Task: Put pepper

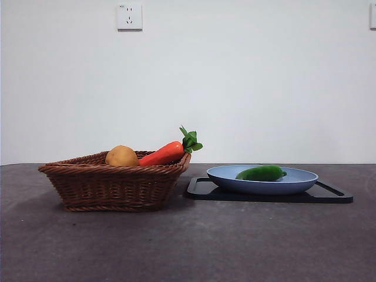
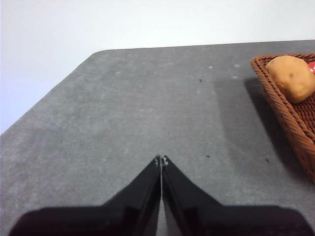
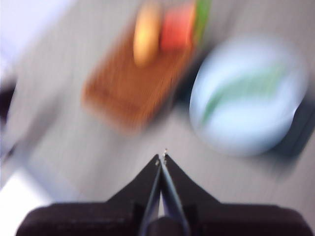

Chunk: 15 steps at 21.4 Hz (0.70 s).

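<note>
- The pepper (image 1: 261,173) lies flat in the blue plate (image 1: 235,179), which sits on a black tray (image 1: 338,195) at about 4 o'clock from the middle of the front view.
- Seen from the front, its long axis runs level from 9 to 3 o'clock across the plate, one end reaching toward the plate's 3 o'clock rim; which end tapers I cannot tell from here.
- In the right wrist view the pepper (image 3: 243,91) is only a smeared green streak on the plate (image 3: 251,132), slanting roughly from 8 to 2 o'clock; the picture is too blurred for finer detail.
- The basket (image 1: 111,182) stands just beside the tray, at 9 o'clock from it, holding a potato (image 1: 121,156) and a carrot (image 1: 165,153) whose green leaves poke over the rim toward the plate.
- The left wrist view shows bare table (image 2: 147,108), a corner of the basket (image 2: 280,105) and the potato (image 2: 293,77), but no plate or pepper.
- The front view shows neither arm.
- The left gripper (image 2: 161,160) is clenched on nothing, tips meeting over bare table.
- The right gripper (image 3: 161,158) is likewise clenched and empty, high above the table, well apart from the plate.
</note>
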Available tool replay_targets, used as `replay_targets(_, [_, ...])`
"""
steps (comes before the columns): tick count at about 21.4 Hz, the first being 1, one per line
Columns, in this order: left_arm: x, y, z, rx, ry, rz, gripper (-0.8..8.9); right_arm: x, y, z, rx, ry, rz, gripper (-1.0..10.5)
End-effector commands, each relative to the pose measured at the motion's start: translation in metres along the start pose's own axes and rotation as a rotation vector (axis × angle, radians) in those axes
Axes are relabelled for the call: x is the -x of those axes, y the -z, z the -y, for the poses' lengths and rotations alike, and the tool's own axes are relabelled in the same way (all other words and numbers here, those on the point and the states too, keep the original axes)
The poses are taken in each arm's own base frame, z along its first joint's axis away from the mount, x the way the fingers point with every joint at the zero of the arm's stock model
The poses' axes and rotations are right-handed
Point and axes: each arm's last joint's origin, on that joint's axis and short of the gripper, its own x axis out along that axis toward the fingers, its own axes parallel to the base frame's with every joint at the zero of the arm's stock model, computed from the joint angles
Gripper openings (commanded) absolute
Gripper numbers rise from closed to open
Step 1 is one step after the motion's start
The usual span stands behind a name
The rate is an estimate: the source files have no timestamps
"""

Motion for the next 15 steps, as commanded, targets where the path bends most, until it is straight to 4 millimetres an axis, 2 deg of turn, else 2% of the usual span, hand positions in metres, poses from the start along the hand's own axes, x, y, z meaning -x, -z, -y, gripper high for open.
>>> replay_targets(1, [-0.001,0.001,0.000,0.009,-0.006,0.014,0.08,0.006,0.003,-0.001,0.068,0.038,0.186,0.0])
replay_targets(3, [-0.001,0.001,0.000,0.009,-0.006,0.013,0.08,0.007,0.023,0.002,0.111,0.098,0.325,0.0])
replay_targets(7, [-0.001,0.001,0.000,0.009,-0.006,0.014,0.08,-0.005,0.084,0.011,0.148,0.271,0.458,0.0])
replay_targets(15, [-0.001,0.001,0.000,0.009,-0.006,0.014,0.08,-0.034,0.156,0.020,0.155,0.413,0.534,0.0])
